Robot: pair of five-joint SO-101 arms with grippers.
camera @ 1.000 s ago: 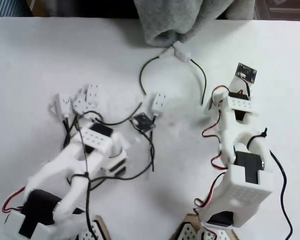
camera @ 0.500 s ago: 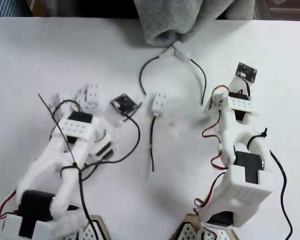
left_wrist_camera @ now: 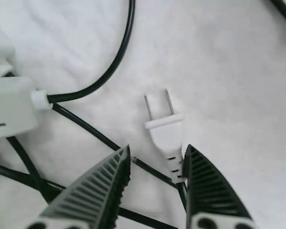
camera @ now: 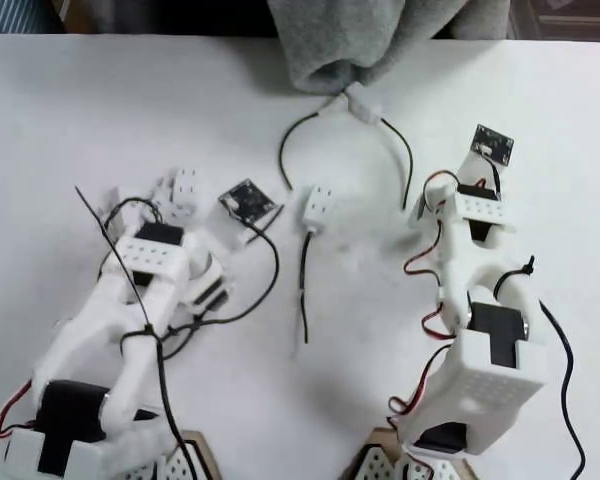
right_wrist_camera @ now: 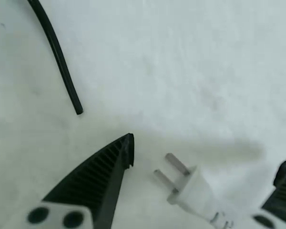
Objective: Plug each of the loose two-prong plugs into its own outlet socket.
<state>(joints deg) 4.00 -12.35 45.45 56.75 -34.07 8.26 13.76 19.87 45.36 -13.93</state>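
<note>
Since a second ago the left arm has swung toward the group of sockets [camera: 183, 187]. The left gripper [left_wrist_camera: 157, 155] now stands partly open around a white plug [left_wrist_camera: 166, 131], not closed on it. The right gripper [right_wrist_camera: 207, 155] stays wide and unmoved, with a second plug [right_wrist_camera: 195, 191] lying between its fingers.

Grey cloth [camera: 380, 40] overlaps the far edge of a white table [camera: 70, 110].

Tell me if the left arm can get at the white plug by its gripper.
Probably yes: the left gripper is open with the plug lying between its fingertips; a black cord crosses close by.
</note>
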